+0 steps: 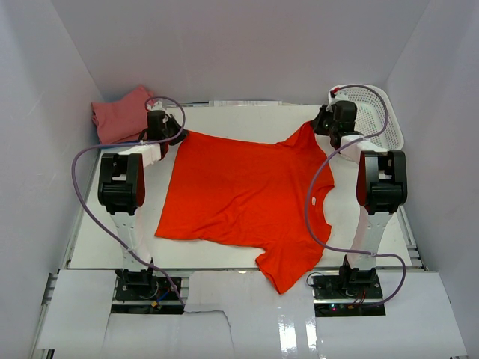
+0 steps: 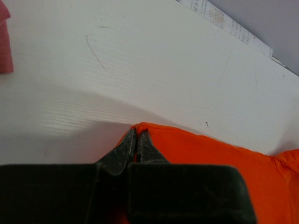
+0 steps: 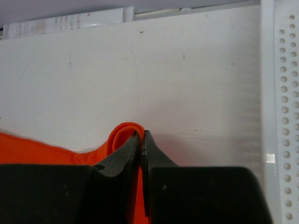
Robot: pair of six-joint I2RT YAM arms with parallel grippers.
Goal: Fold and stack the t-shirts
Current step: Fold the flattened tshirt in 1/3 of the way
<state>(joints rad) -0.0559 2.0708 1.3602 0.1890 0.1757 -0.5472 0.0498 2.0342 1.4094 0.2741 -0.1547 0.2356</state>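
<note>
A large bright orange-red t-shirt (image 1: 239, 191) lies spread over the white table, one sleeve hanging past the near edge. My left gripper (image 1: 177, 135) is shut on its far left corner; the wrist view shows my left gripper (image 2: 136, 132) pinching the orange-red hem (image 2: 196, 149). At the far right, my right gripper (image 1: 317, 125) is shut on the other far corner, and in its wrist view my right gripper (image 3: 141, 134) holds a curl of orange-red cloth (image 3: 119, 135). A folded salmon-pink t-shirt (image 1: 120, 114) lies at the far left, its edge (image 2: 4, 42) showing in the left wrist view.
A white mesh basket (image 1: 374, 112) stands at the far right corner, close behind the right gripper; its perforated wall (image 3: 282, 107) fills the right edge of the right wrist view. White walls enclose the table on three sides. A paper strip (image 3: 70, 23) lies along the back edge.
</note>
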